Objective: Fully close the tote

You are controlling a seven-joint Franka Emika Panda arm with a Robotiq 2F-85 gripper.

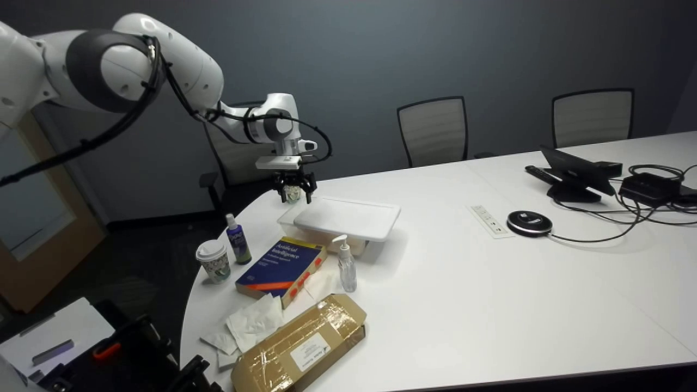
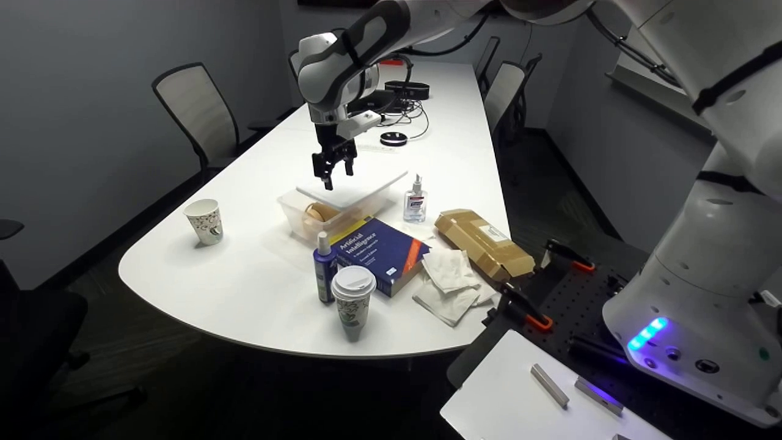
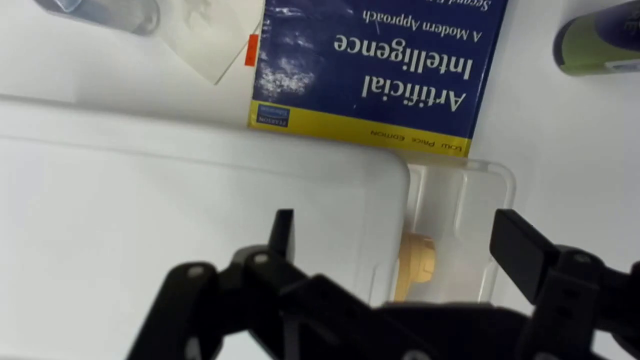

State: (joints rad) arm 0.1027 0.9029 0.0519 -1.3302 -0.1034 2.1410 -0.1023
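The tote is a whitish translucent bin, seen in both exterior views (image 1: 356, 246) (image 2: 299, 214) and the wrist view (image 3: 472, 195). Its flat white lid (image 1: 348, 216) (image 2: 351, 188) (image 3: 200, 210) lies on top, shifted along the bin. One end of the bin is uncovered, and the lid overhangs the opposite end. A tan object (image 2: 324, 211) (image 3: 420, 260) inside shows through the gap. My gripper (image 1: 296, 201) (image 2: 339, 179) (image 3: 393, 215) is open and empty above the uncovered end. In the wrist view one finger overlaps the lid and the other the bin's end edge.
A blue book (image 1: 283, 264) (image 2: 382, 250) (image 3: 370, 65) lies against the tote's side. A pump bottle (image 1: 347, 267) (image 2: 415, 205), a spray bottle (image 1: 238, 239), a lidded cup (image 1: 214, 261), an open paper cup (image 2: 206, 223), napkins (image 1: 253, 324) and a tan package (image 1: 302, 348) stand or lie around.
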